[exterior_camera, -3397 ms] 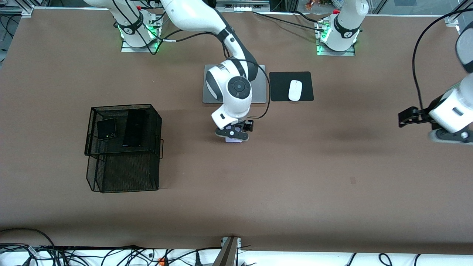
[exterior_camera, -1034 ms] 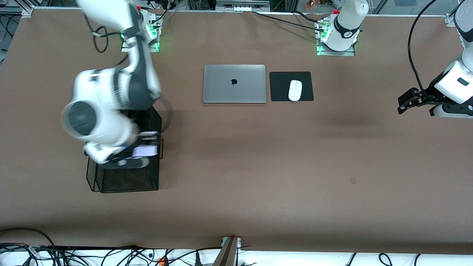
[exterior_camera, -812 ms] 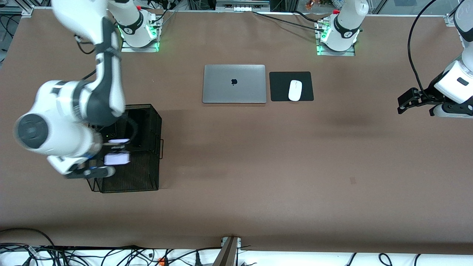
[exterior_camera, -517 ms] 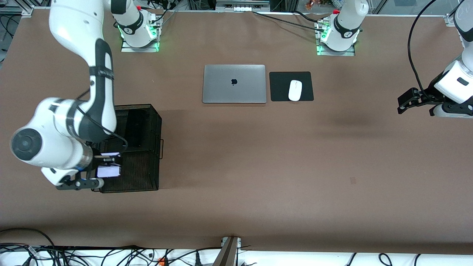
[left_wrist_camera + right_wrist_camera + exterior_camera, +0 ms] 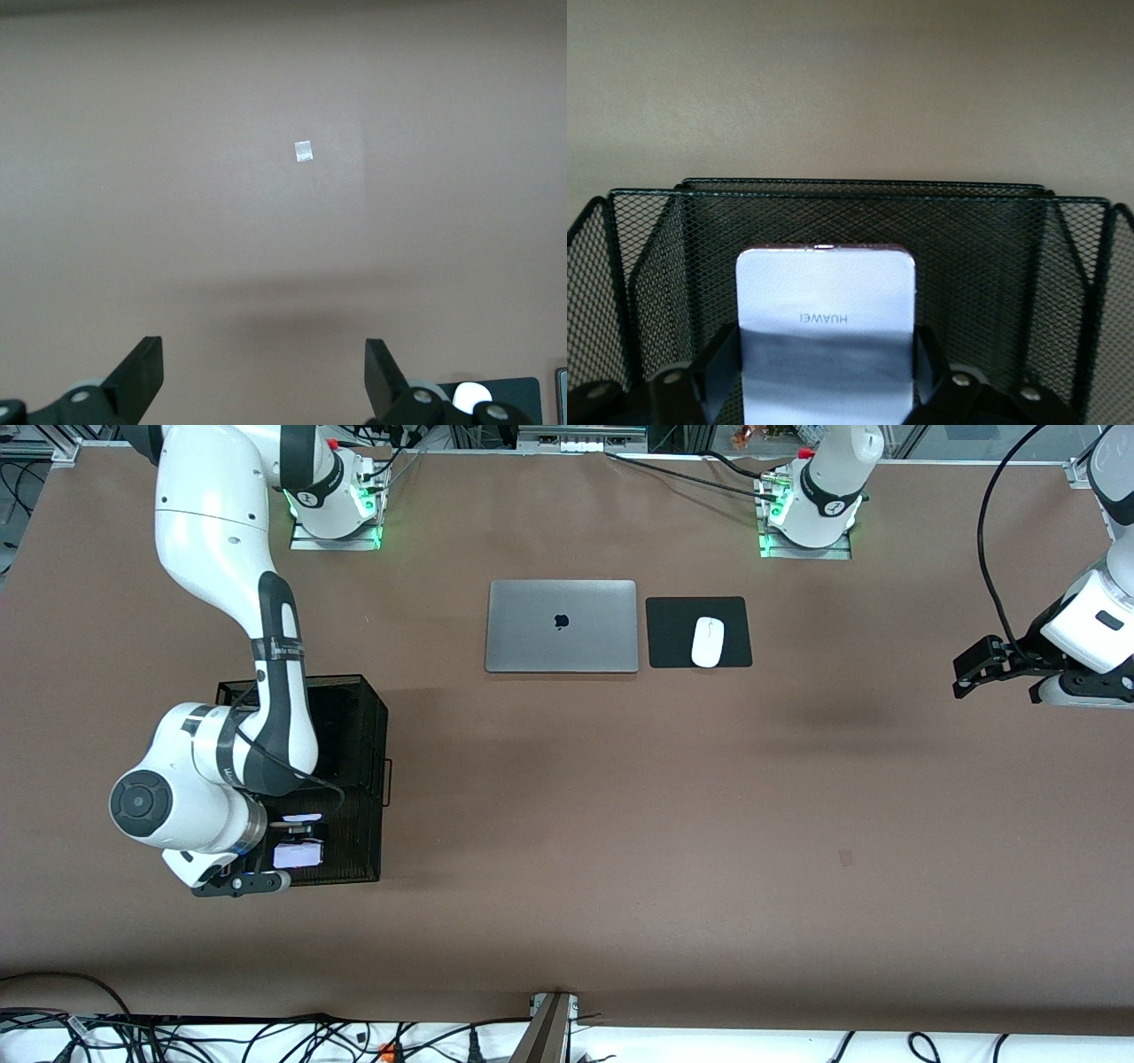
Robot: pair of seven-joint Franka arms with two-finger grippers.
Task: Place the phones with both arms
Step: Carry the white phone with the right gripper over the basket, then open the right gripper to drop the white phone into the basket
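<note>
- At the right arm's end of the brown table (image 5: 620,824) stands a black wire-mesh two-tier basket (image 5: 383,717). The right arm reaches down over it and hides most of the upper tier, so I cannot tell whether any black phone lies there.
- The right gripper (image 5: 297,837) is over the basket's lower tier, the part nearer the front camera. Its fingers press both long edges of the small squarish pale lavender-white phone (image 5: 298,856).
- In the right wrist view that phone (image 5: 824,301) is flat-faced, with rounded corners and printed lettering, and sits inside the mesh walls. It looks ready to be let go, but is not yet set down.
- Mid-table lie a closed silver laptop (image 5: 562,627) and a white computer mouse (image 5: 708,641) on a black pad (image 5: 673,633), both untouched.
- The left gripper (image 5: 974,677) waits over bare table at the left arm's end, its fingers spread wide and holding nothing.
- No other phone shows on the open table, so this placement seems to be the last one.
</note>
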